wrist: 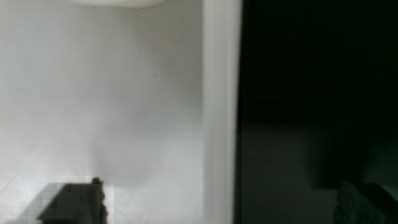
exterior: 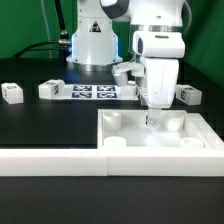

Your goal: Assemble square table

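Note:
The square tabletop (exterior: 160, 137), a white slab with a raised rim and round corner holes, lies at the front on the exterior view's right. My gripper (exterior: 150, 117) hangs straight down over its far rim. In the wrist view the slab (wrist: 107, 110) fills one side and its rim (wrist: 222, 100) runs between my two dark fingertips (wrist: 71, 203), which stand wide apart; my gripper (wrist: 217, 205) is open and holds nothing. White tagged legs lie on the black table: one (exterior: 11, 94), a second (exterior: 50, 89) and a third (exterior: 187, 95).
The marker board (exterior: 91, 91) lies at the back middle. A long low white border wall (exterior: 50, 160) runs along the front. Another white piece (exterior: 124, 72) shows partly behind my arm. The robot base (exterior: 92, 40) stands at the back.

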